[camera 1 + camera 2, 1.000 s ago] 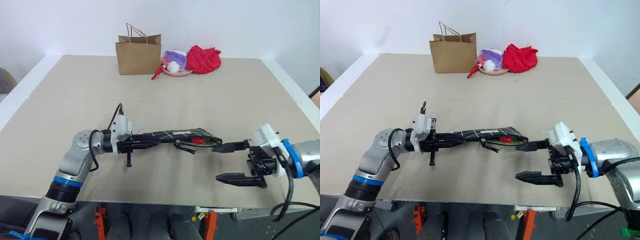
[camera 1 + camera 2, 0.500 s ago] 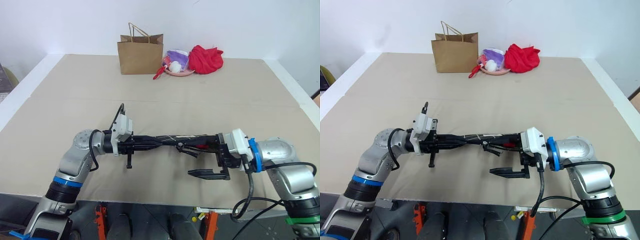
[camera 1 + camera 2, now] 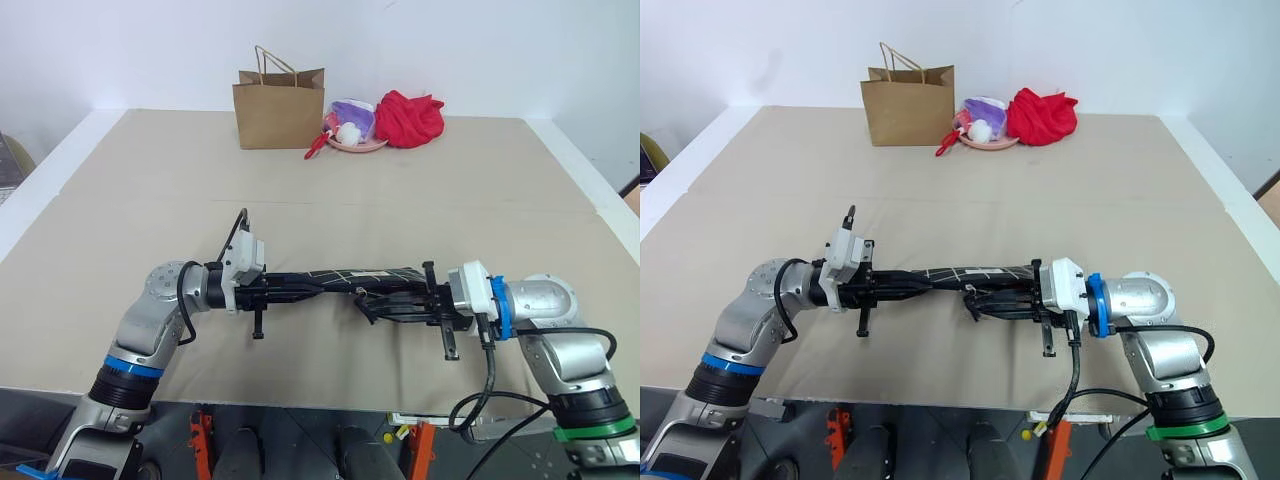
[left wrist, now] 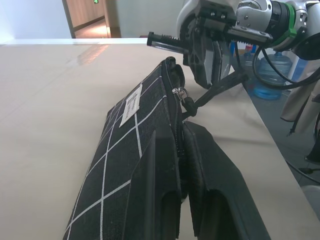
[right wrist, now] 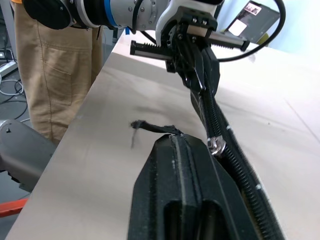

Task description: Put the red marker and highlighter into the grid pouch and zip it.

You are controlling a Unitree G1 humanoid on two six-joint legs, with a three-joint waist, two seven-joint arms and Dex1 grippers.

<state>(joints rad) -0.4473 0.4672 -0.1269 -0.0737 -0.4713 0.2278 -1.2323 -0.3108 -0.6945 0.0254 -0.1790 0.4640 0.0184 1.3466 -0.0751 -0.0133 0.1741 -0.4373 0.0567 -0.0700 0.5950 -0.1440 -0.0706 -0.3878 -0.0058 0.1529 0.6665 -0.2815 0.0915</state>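
Note:
The grid pouch [image 3: 365, 275], black with thin white lines and a white label [image 4: 131, 102], is held edge-up just above the table between both arms. My left gripper [image 3: 318, 284] is shut on its left end, its fingers [image 4: 160, 170] clamping the zipper edge. My right gripper [image 3: 372, 303] reaches in from the right and is shut on the black zipper pull cord [image 5: 150, 126], with the metal zipper pull [image 5: 215, 145] just beside its fingers [image 5: 175, 200]. The red marker and the highlighter are hidden.
A brown paper bag [image 3: 278, 110], a pink plate of small items [image 3: 352, 138] and a red cloth bundle [image 3: 408, 118] stand at the table's far edge. A person in khaki trousers [image 5: 55, 65] stands beside the table. The table's near edge [image 3: 330, 405] runs just under my arms.
My right gripper swung in leftward from open beside the pouch and shut at the zipper pull. The red item seen in the pouch mouth no longer shows. The left gripper held still.

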